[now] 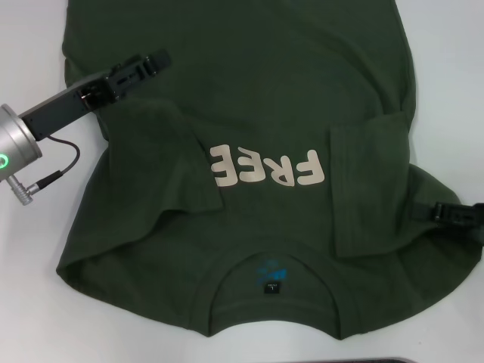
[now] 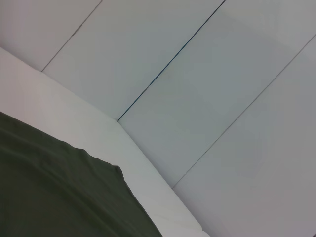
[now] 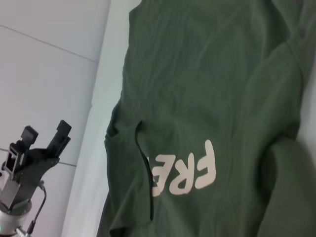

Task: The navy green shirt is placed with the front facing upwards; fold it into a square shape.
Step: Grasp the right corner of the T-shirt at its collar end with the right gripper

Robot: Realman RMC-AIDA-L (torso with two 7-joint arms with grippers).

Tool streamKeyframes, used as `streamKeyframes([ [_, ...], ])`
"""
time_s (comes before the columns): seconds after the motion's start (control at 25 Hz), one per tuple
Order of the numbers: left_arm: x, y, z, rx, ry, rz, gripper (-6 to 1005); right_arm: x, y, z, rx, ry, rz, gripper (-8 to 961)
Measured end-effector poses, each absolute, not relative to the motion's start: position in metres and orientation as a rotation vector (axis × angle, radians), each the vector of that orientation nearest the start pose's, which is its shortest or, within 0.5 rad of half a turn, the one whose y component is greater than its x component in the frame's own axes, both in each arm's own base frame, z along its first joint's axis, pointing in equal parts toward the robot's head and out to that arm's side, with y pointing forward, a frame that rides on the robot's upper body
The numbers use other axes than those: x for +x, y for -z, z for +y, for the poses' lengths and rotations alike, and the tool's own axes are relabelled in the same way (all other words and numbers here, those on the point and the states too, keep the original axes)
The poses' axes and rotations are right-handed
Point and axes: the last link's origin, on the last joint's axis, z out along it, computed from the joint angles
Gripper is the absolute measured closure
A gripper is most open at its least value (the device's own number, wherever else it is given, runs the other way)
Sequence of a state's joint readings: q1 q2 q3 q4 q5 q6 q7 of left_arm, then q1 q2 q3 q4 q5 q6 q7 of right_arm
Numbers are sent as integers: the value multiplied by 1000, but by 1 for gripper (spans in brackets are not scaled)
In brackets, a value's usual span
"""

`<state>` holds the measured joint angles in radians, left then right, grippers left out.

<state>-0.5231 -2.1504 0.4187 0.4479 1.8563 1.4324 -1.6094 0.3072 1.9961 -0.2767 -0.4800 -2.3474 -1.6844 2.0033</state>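
The navy green shirt [image 1: 287, 91] lies front up on the white table [image 1: 30, 302], collar [image 1: 272, 321] toward me. Its cream "FREE" lettering [image 1: 268, 168] and black neck tag [image 1: 271, 288] show. Both sleeves are folded inward: the left one [image 1: 151, 159] covers the lettering's edge, and the right one [image 1: 370, 181] lies beside it. My left gripper [image 1: 151, 66] is open and empty over the shirt's left edge, beyond the folded sleeve. It also shows in the right wrist view [image 3: 47, 129]. My right gripper [image 1: 454, 214] is at the shirt's right edge near the shoulder. The shirt also shows in both wrist views [image 2: 49, 187] [image 3: 207, 74].
Bare white table lies left and right of the shirt. The left arm's grey wrist and black cable [image 1: 60, 162] hang over the table's left side. A dark strip [image 1: 363, 361] shows at the near edge. The table's far edge [image 2: 163, 197] and pale panels are beyond.
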Motion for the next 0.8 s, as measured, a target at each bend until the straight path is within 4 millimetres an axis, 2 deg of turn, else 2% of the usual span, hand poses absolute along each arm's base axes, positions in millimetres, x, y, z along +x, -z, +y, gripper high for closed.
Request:
streamKeyframes([
  [0.36, -275, 21, 333, -2191, 1164, -1285, 153, 366, -7, 233, -2110, -794, 2033, 647],
  [0.56, -276, 21, 333, -2186, 1159, -1286, 152, 363, -7, 232, -2127, -806, 2038, 848],
  [0.8, -276, 20, 335, -2181, 1156, -1284, 152, 356, -12, 233, -2167, -868, 2002, 934],
])
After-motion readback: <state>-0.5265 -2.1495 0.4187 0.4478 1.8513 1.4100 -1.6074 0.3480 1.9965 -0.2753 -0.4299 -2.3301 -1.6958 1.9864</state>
